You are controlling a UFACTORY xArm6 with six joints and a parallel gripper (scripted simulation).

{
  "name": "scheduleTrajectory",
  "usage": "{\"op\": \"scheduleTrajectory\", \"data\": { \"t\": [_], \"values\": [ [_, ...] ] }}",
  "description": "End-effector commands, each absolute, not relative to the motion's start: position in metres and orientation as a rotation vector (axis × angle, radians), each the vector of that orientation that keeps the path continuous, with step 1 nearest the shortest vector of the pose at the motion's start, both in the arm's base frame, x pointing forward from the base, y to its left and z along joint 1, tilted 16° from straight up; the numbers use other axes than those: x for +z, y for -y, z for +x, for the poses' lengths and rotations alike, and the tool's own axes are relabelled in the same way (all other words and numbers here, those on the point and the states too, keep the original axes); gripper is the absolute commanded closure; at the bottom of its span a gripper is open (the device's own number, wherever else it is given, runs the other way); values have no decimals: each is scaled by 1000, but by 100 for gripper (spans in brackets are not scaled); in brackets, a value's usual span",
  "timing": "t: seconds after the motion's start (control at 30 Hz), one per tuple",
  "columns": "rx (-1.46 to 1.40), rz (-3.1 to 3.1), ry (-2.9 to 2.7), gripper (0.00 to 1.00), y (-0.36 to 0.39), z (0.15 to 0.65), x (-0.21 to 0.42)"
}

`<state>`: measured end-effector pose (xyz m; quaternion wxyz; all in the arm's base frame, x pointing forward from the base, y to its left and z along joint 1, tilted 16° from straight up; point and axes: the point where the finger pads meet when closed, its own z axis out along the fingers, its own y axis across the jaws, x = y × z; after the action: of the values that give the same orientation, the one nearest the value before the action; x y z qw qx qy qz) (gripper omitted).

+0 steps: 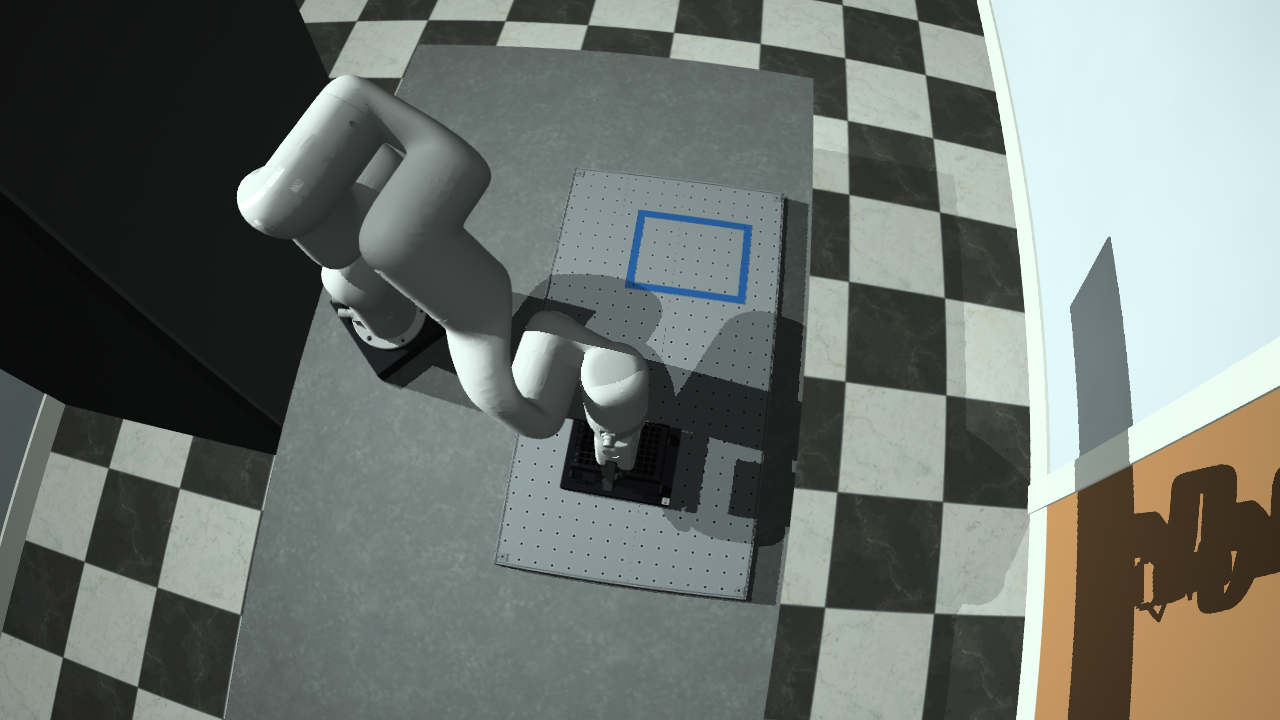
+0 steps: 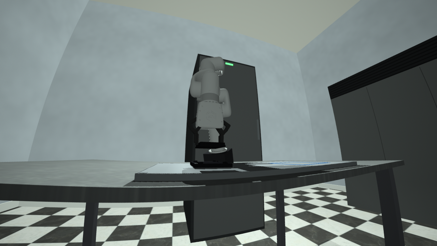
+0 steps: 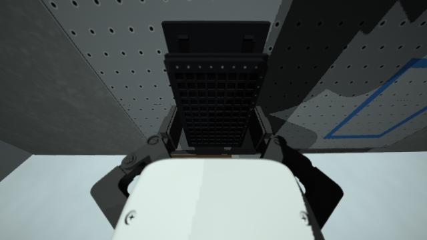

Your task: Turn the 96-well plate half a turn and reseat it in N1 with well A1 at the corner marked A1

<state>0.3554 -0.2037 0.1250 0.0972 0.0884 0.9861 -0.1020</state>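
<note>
On the grey table [image 1: 358, 555], seen from above, the white arm [image 1: 420, 250] reaches from its black base plate [image 1: 386, 367] at nine o'clock across to the perforated deck [image 1: 626, 546], where the gripper [image 1: 612, 467] hangs over plate nest N1 [image 1: 666, 497] at about six o'clock on the deck. The gripper's fingers are clamped on the two long sides of the black 96-well plate [image 3: 217, 103], pinching it across its short width, so the plate's long axis runs straight out ahead of the wrist, toward twelve o'clock in the wrist view. From the side, the plate [image 2: 210, 145] is seen held level and clear above the nest [image 2: 210, 164], with a gap of air between them; it appears lifted free of the locators [image 3: 183, 41], two of which show as small blocks at the nest's far edge. The cut corner of the plate cannot be made out in this dim light. Further right, at one o'clock on the deck and well apart from the nest, lies bench spot B1 [image 1: 644, 246], a blue taped outline with nothing in it. The coming half turn hinges on that grip: since the plate hangs centred under the wrist with its long axis in line with the nest's, a spin about the vertical should likely bring the A1 corner round to the marked corner without any sideways shift.
</note>
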Motion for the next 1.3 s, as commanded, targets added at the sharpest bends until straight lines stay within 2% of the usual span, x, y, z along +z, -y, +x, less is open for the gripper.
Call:
{"op": "scheduleTrajectory", "data": {
  "t": [0.0, 0.93, 1.27],
  "values": [
    [-304, 261, -2916, 100, 202, 355, 134],
    [-304, 261, -2916, 100, 198, 351, 153],
    [-307, 227, -2921, 100, 170, 361, 147]
  ]
}}
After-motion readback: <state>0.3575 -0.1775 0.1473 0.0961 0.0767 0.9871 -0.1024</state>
